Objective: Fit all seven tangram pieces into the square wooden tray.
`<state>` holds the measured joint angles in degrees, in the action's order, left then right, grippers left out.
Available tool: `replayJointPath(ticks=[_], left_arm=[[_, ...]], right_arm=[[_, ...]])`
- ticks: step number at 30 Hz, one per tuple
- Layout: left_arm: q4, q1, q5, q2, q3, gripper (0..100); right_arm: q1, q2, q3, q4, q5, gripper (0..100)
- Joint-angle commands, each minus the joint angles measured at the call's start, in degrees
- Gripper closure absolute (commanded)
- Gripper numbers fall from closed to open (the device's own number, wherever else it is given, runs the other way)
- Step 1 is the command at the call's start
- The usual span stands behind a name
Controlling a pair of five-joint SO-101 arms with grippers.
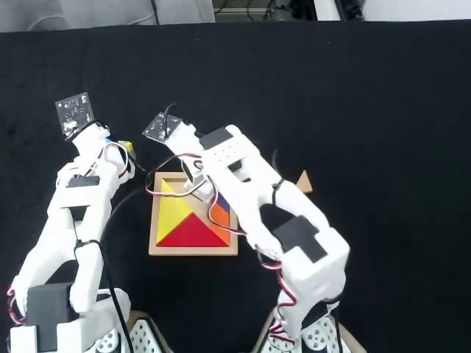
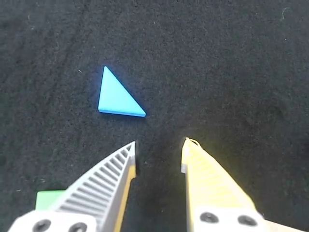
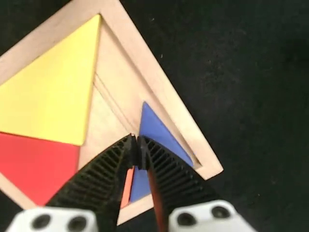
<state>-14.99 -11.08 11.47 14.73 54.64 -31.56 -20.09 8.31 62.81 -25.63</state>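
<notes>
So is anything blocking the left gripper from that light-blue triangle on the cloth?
Nothing visible does. The open left gripper faces the light-blue triangle across bare black cloth. A green piece lies beside the gripper, out of the path.

A counter (image 1: 397, 95) covered in matte black cloth spreads out on every side of the jaws. Far beyond the jaws, past the counter's back edge, runs a pale grey strip (image 1: 73, 13), either floor or wall, then dark cables (image 1: 254, 9) and a white panel (image 1: 416, 7). The light is soft and even.
</notes>
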Motion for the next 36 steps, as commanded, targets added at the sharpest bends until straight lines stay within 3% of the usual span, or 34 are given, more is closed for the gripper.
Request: replayJointPath(ticks=[1, 21, 29, 36], left_arm=[[0.9, 0.4, 0.4, 2.0, -2.5, 84], [0.9, 0.3, 0.4, 2.2, -2.3, 84], [0.9, 0.4, 0.4, 2.0, -2.4, 84], [0.9, 0.5, 0.4, 2.0, -2.4, 84]], right_arm=[[-0.9, -2.5, -5.5, 0.9, 0.4, 98.8], [4.5, -3.6, -8.0, 7.0, 0.1, 98.8], [3.9, 4.9, -3.7, 6.7, 0.3, 98.8], [-1.9, 8.8, 2.6, 1.8, 0.4, 98.8]])
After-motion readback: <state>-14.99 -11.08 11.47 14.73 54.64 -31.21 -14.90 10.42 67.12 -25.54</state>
